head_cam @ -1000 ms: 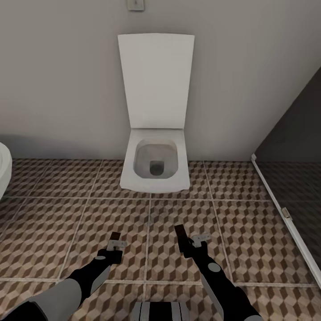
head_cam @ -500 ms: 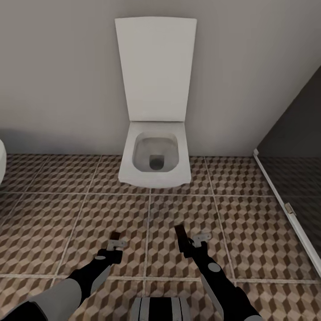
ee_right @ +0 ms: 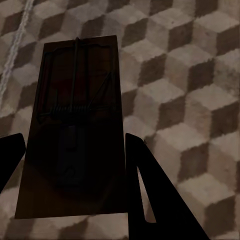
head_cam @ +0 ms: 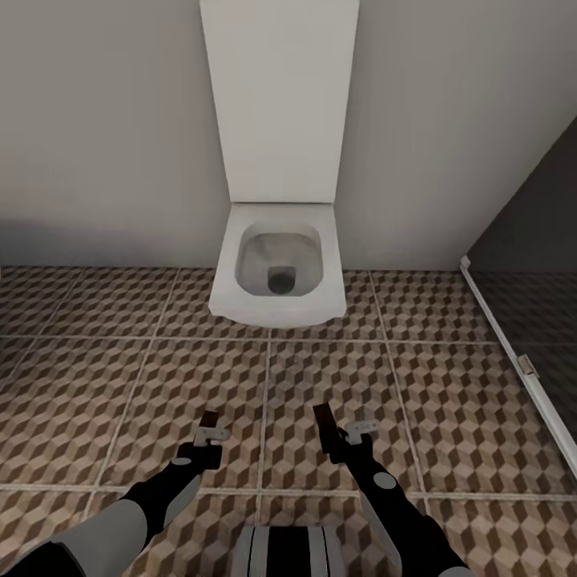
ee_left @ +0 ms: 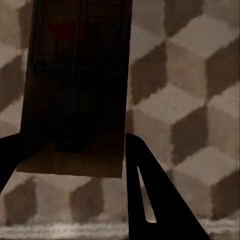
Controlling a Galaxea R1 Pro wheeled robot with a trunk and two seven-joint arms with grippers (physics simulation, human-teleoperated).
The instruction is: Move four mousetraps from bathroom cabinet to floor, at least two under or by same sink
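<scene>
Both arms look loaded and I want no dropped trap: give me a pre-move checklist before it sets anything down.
1. Left gripper holds a mousetrap: ok, trap sits between the fingers.
2. Right gripper holds the second mousetrap: ok.
3. Bathroom floor under both grippers free of other objects: ok.
4. Bathroom sink within view for placing beside it: not ok; the toilet is straight ahead.
5. Where the other two traps are: cannot tell.

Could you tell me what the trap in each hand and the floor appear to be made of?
Both mousetraps look like dark matte wood with a thin wire spring. The floor looks like printed ceramic tile, judging by its grout lines and cube pattern.
</scene>
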